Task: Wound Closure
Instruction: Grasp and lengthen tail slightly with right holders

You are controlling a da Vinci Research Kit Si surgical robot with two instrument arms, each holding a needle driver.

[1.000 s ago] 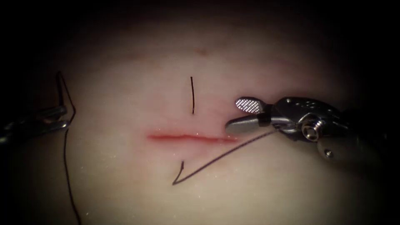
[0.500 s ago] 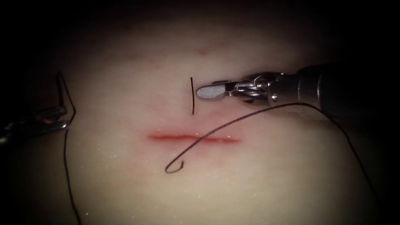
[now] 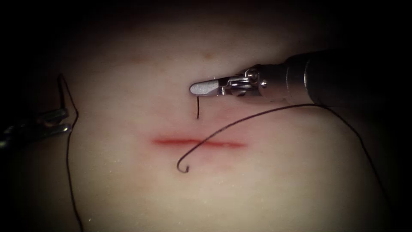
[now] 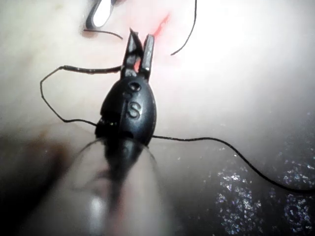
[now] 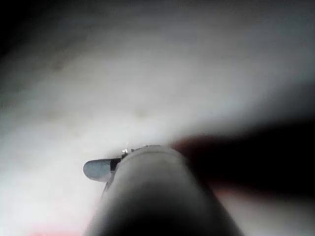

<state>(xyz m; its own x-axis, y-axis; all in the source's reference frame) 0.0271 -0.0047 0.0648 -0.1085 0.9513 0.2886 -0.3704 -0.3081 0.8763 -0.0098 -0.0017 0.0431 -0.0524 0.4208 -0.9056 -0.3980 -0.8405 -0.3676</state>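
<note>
Nearest the endoscope, on the pale tissue (image 3: 266, 189), a long strand (image 3: 240, 122) ends in a small curl on the near side of the cut (image 3: 199, 142). From there it crosses over the cut, which is lined with red fluid (image 3: 171, 141). It passes below and behind the right tool (image 3: 198, 89) and then sweeps away under that tool's shaft, touching neither tool's fingers. Just beyond the cut a short thread end (image 3: 197, 109) stands out of the tissue, directly beneath the tips of the right tool's fingers. Its upper part is hidden behind them, so it cannot be told whether those fingers are closed on it or merely over it, or how far apart they stand. The right wrist view shows one of these fingers (image 5: 96, 169) edge-on above the tissue and settles nothing. Well apart from this, out past the cut's left end, the left tool (image 3: 64, 121) has its fingers narrow, a slim gap at the tips, not clamped on the thread (image 3: 68, 163). This thread kinks at the fingers, runs up beyond them and trails down toward the near edge. In the left wrist view the left tool (image 4: 139, 42) has a thicker dark stretch (image 4: 93, 69) meeting the base of its fingers from one side. Whether that is the needle or only thread cannot be told. The right tool (image 4: 101, 14) and the cut (image 4: 161, 23) lie beyond those fingertips.
</note>
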